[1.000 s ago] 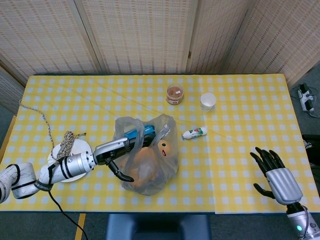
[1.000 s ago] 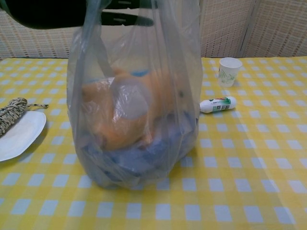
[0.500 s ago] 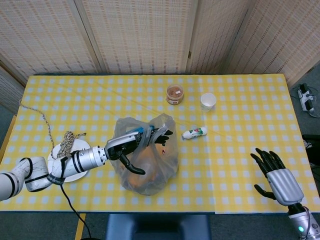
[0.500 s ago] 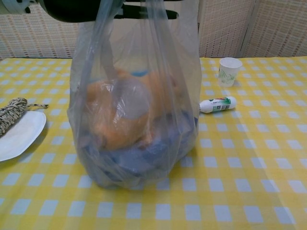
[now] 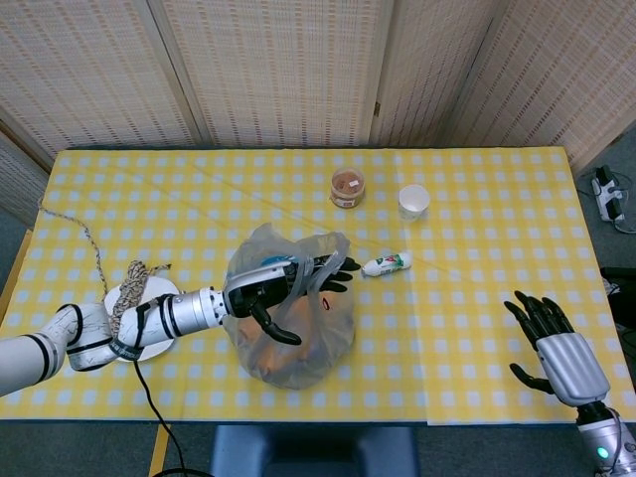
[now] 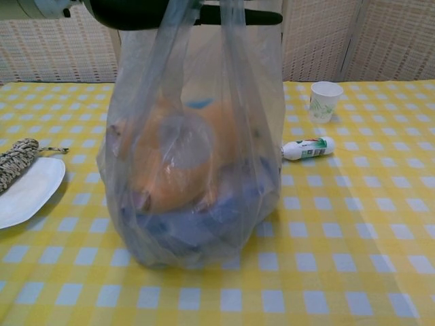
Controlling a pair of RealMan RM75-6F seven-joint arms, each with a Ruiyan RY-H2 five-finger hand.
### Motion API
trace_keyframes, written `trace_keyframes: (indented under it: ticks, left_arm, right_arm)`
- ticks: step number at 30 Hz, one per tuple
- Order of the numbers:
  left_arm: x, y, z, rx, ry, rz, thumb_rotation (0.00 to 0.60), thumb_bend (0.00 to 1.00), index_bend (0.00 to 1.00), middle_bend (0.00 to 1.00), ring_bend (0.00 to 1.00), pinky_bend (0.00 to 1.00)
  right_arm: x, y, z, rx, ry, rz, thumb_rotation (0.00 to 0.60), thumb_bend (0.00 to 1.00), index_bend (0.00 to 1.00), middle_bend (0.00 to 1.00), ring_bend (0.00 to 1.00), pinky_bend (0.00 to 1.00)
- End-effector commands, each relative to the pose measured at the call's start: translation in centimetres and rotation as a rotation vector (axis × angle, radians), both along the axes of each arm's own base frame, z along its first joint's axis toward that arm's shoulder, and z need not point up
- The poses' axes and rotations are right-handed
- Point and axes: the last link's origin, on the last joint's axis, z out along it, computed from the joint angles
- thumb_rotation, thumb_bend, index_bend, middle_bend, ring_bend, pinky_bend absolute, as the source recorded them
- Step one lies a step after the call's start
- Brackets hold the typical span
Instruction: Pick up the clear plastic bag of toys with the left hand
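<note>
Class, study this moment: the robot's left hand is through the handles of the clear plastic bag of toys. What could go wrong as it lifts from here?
1. The left hand holds only the thin top of the clear plastic bag of toys; the film might slip off or tear under the load.
2. The bag's bottom appears to rest on the yellow checked tablecloth. Once raised, it may swing and knock the small white bottle lying close beside it.

bag (image 6: 204, 136): clear glossy plastic | tablecloth (image 5: 477, 288): matt checked cloth | plate (image 6: 27, 193): white
</note>
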Motion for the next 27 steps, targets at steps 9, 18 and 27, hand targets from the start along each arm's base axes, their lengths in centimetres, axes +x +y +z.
trace_keyframes:
  ticks: [9,18,27]
  left_arm:
    - [1.8,-0.6,-1.0,-0.039,0.003,-0.038,0.600,0.19,0.00,0.00,0.00,0.14]
    - [3.3,-2.2,-1.3,-0.089,-0.003,-0.092,0.600,0.19,0.00,0.03,0.03,0.18]
    - [3.4,-3.3,-1.7,-0.136,0.017,-0.120,0.600,0.19,0.03,0.05,0.04,0.19]
  right_arm:
    - [0.0,0.1,0.2,0.000,-0.007,0.003,0.600,0.28,0.00,0.00,0.00,0.00]
    - [0.0,0.2,0.5,-0.008,-0.014,0.007,0.600,0.28,0.00,0.00,0.00,0.00]
    - [0.0,0.3,0.7,-0.012,-0.018,0.010,0.600,0.28,0.00,0.00,0.00,0.00]
